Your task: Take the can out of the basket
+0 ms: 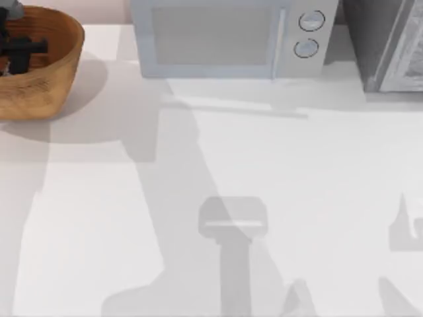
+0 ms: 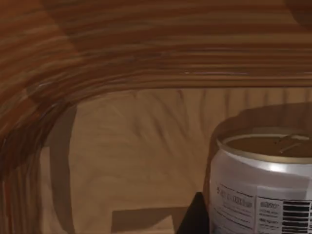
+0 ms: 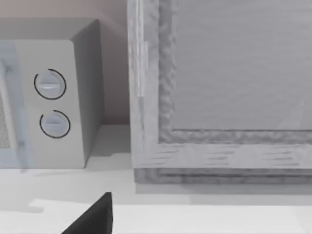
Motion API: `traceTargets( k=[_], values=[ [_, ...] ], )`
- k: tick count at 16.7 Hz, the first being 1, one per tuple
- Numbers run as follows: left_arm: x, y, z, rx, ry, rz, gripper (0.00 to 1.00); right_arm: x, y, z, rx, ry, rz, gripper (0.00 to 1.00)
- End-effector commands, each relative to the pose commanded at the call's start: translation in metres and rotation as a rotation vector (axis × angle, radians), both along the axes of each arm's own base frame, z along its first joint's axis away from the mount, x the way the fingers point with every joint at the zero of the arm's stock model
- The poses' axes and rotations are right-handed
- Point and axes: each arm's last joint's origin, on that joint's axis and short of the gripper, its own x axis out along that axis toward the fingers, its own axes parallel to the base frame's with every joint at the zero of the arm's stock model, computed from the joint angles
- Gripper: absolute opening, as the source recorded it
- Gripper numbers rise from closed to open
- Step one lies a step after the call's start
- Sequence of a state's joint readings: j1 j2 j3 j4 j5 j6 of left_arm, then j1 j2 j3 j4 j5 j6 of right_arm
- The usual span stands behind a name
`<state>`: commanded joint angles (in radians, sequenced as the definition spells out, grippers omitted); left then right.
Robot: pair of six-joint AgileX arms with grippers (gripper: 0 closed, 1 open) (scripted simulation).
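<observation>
The can [image 2: 265, 187] stands upright on the floor of the basket [image 1: 56, 72], seen close up from the left wrist: silver and white sides with a barcode and small print, and a dull golden top with its pull tab inside a raised rim. Around it curve the basket's inner walls, ribbed in orange-brown coils, and the can sits well in from the wall on a paler woven floor, where it throws a shadow. A dark finger [image 2: 192, 217] of the left gripper shows just beside the can's lower side; whether it touches the can cannot be told, nor how wide the jaws stand. From above, the basket sits at about ten o'clock on the white table [image 1: 198, 218], cut by the picture's left edge, and the left gripper [image 1: 20, 49] reaches down into it as a black shape over the basket's interior. At about twelve o'clock, against the back wall, stands a pale microwave [image 1: 228, 36] with two round dials [image 1: 309, 33] on its right side. At about two o'clock is a grey cabinet-like box [image 1: 390, 46] with a framed front. The right wrist view looks at the microwave's dials and this framed box from nearby, with a dark finger [image 3: 92, 217] of the right gripper at the edge; its opening cannot be told.
</observation>
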<state>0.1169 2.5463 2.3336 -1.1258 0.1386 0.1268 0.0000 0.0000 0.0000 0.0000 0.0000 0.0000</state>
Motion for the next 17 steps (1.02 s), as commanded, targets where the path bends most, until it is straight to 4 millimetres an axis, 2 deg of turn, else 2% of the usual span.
traceTargets(
  k=[2,4,7,10,12,14,17],
  values=[
    [-0.007,-0.004,0.017,0.025,-0.033,-0.001,0.0,0.0,0.0,0.0,0.0,0.0,0.0,1.0],
    [-0.021,-0.011,0.042,0.058,-0.085,0.0,0.0,0.0,0.0,0.0,0.0,0.0,0.0,1.0],
    [-0.061,-0.024,0.092,0.113,-0.201,0.004,0.0,0.0,0.0,0.0,0.0,0.0,0.0,1.0],
    [-0.127,-0.037,0.14,0.159,-0.357,0.018,0.0,0.0,0.0,0.0,0.0,0.0,0.0,1.0],
    [-0.181,-0.045,0.159,0.18,-0.473,0.032,0.0,0.0,0.0,0.0,0.0,0.0,0.0,1.0],
    [-0.238,-0.051,0.164,0.191,-0.596,0.047,0.0,0.0,0.0,0.0,0.0,0.0,0.0,1.0],
    [-0.315,-0.057,0.145,0.187,-0.787,0.07,0.0,0.0,0.0,0.0,0.0,0.0,0.0,1.0]
  ],
)
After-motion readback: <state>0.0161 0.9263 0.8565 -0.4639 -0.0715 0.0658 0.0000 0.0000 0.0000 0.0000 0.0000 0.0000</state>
